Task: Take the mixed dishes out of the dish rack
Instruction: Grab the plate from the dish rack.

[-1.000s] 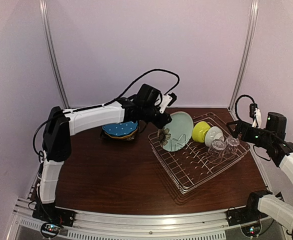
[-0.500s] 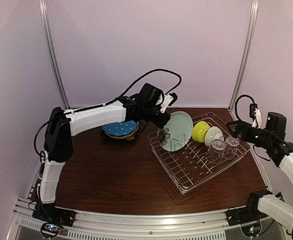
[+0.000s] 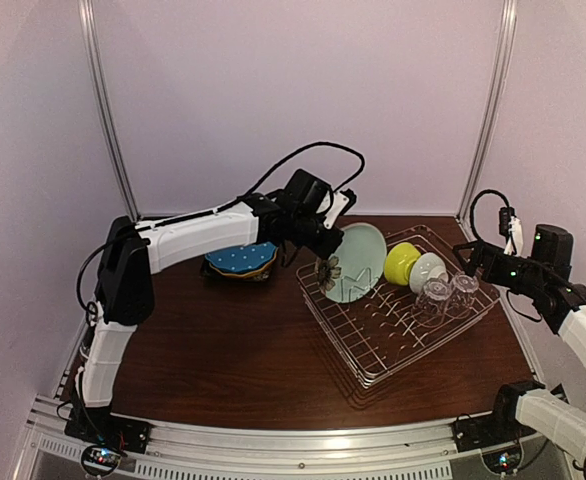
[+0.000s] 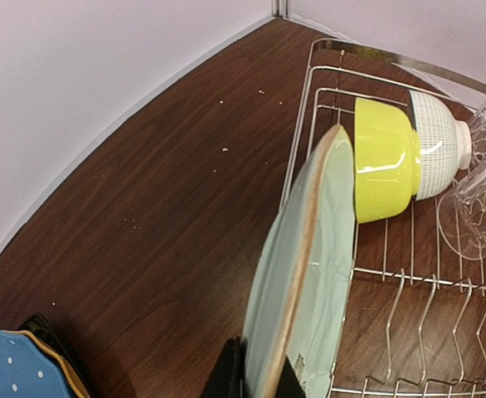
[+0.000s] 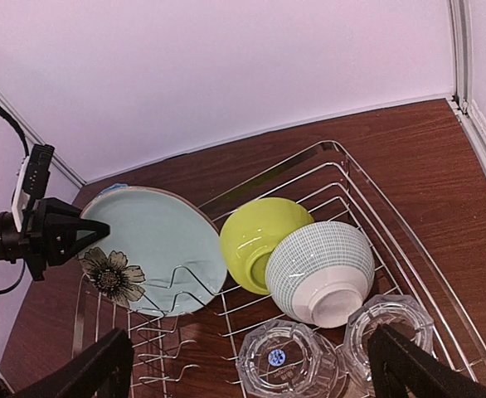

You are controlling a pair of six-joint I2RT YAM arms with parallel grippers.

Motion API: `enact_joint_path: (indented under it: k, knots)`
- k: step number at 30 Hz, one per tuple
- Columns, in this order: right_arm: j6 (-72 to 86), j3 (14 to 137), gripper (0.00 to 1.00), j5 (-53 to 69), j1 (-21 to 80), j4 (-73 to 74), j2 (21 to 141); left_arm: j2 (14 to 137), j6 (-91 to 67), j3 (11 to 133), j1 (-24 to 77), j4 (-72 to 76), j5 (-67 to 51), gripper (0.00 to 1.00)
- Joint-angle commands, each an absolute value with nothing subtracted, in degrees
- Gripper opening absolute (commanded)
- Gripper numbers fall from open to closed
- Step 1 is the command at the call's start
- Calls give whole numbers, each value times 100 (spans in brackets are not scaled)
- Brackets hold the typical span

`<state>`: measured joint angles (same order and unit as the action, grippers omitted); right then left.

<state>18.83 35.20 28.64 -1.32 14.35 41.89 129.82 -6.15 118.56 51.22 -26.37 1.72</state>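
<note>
Top external: left end effector (image 3: 330,240) pinched on the rim of the pale teal plate (image 3: 358,262) at the left end of the dish rack (image 3: 413,356).

On the brown surface (image 3: 233,350), a blue dotted plate (image 3: 240,259) tops a small stack left of the rack, well apart from the fingers. The teal plate stands on edge among the prongs, one finger (image 4: 225,375) on each face (the left wrist view shows this clearly). To its right, a yellow-green bowl (image 3: 400,263) and a white bowl (image 3: 428,270) lie on their sides, touching; two clear glasses (image 3: 435,295) sit just beside them. At far right, the right end effector (image 5: 251,332) hangs with its jaws spread wide, holding nothing, above the rack's glass end.
</note>
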Motion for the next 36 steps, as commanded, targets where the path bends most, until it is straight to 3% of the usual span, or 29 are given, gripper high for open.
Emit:
enact_joint_path:
  k: [1,36]
  knots:
    - [1883,3490,100,2814,-141,1439,4118,13118,-787,12061,5160,-2716,195,3]
    - [1875,3428,100,2804,-141,1437,4077,12127,-1134,12349,5165,-2235,510,0]
